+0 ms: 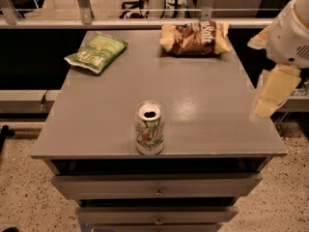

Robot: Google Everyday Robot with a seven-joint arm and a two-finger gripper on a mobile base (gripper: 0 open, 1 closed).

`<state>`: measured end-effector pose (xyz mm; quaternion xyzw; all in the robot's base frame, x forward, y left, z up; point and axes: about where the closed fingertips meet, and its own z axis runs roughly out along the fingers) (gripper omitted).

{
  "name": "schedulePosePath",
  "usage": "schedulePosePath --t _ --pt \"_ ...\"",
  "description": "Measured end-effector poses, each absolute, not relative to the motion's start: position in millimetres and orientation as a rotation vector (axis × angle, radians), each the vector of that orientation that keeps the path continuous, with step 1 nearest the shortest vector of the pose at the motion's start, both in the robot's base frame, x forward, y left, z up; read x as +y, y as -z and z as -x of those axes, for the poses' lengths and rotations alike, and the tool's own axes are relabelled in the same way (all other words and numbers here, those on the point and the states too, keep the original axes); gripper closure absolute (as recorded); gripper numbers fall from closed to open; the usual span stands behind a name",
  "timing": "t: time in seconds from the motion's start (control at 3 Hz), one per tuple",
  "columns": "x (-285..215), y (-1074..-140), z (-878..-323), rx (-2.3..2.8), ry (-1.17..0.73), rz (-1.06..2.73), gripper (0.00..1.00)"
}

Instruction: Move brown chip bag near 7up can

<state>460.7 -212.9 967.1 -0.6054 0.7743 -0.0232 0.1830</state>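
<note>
The brown chip bag (195,37) is lying flat at the far edge of the table (212,105), toward the far right corner. It is sitting well apart from the 7up can (149,128), which is standing upright just inside the near edge, about midway along it. So the move is not yet done, and the bag is likely going to need carrying across most of the bare table between them.

The gripper (273,88) is hanging just off the right edge of the table, above its level and touching nothing. It is holding nothing, and it is fully open. Hanging there, it is probably getting ready to reach in toward the bag from the right.

A green chip bag (96,52) is resting near the far left corner, out of the likely path.

The can's top is showing a dark opening, but whether any drink is inside cannot be told. Both bags are looking puffed and closed. The drawers (157,187) under the table are hiding whatever they hold.
</note>
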Motion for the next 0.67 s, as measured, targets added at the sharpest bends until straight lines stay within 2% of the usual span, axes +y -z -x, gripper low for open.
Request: schedulePosePath --t 0.67 --pt "-205.2 -937.9 -597.3 2.013 0.008 1.545 0.00"
